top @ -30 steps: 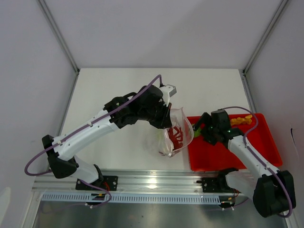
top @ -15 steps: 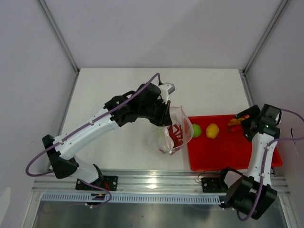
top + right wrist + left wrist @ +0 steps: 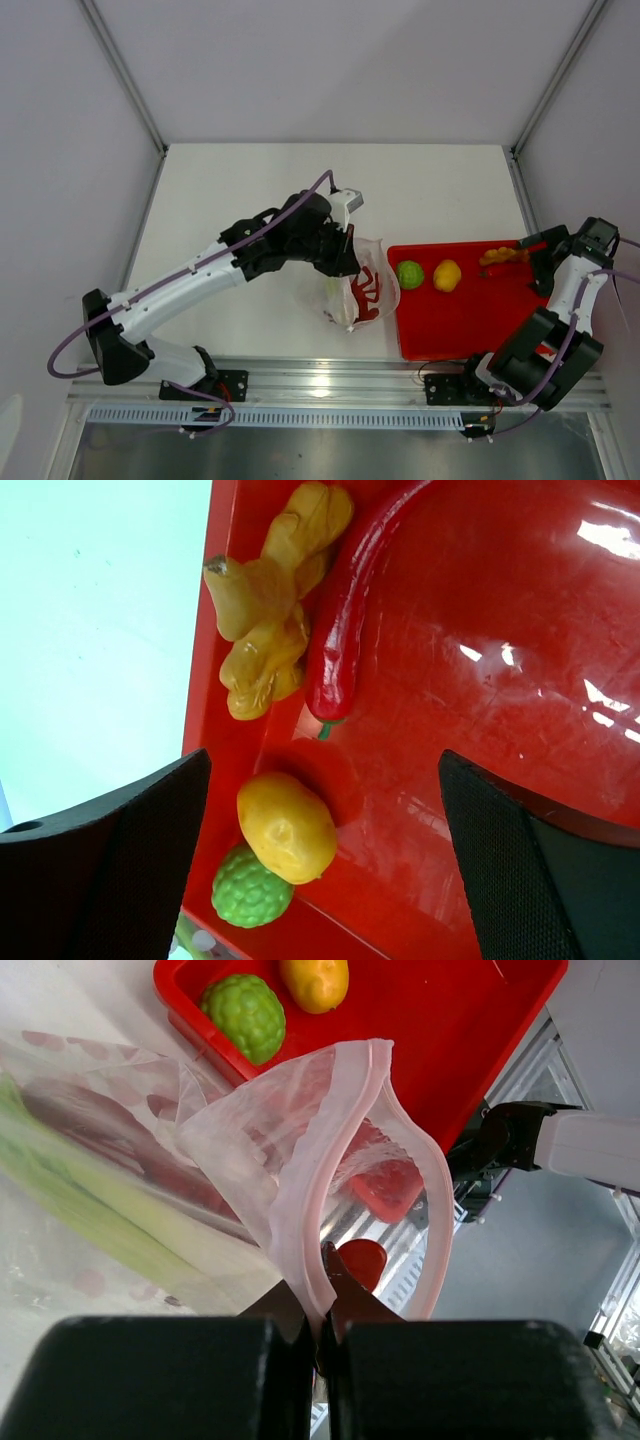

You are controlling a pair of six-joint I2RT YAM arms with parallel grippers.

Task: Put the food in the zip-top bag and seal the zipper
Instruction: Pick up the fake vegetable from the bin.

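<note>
**A:** Entry for the bag. Where do we log the zip-top bag (image 3: 372,290)?

**B:** Roughly midway along the near edge of the counter (image 3: 240,190), a little in from it. It sits just beside the left wall of the red tray (image 3: 470,325). The film is clear and crinkly with small red markings. In the left wrist view the mouth gapes open. The zipper (image 3: 362,1053) shows as a thin pink strip looping round that mouth.

**A:** Left gripper (image 3: 322,1332)?

**B:** Its fingers are pressed together on the zipper strip at one end of the mouth, pinching the film.

**A:** Contents?

**B:** We see the pale-green stalk (image 3: 100,1205) lying lengthwise inside, behind the film. A red shape also shows through the bag, and we cannot tell what it is.

**A:** And the rest of the food?

**B:** It is all in the tray, which lies toward the counter's near-right corner.
- The green fruit (image 3: 410,273) has bumpy skin and lies near the tray's left wall.
- The yellow piece (image 3: 447,275) is smooth and rounded, just to the right of the fruit.
- The knobby orange-yellow piece (image 3: 503,256) lies against the tray's far wall.
- The red pepper (image 3: 350,600) is long and curved, just beside the knobby piece.

**A:** Right gripper (image 3: 320,810)?

**B:** Its fingers are spread wide with nothing between them, over the far-right part of the tray.
</note>
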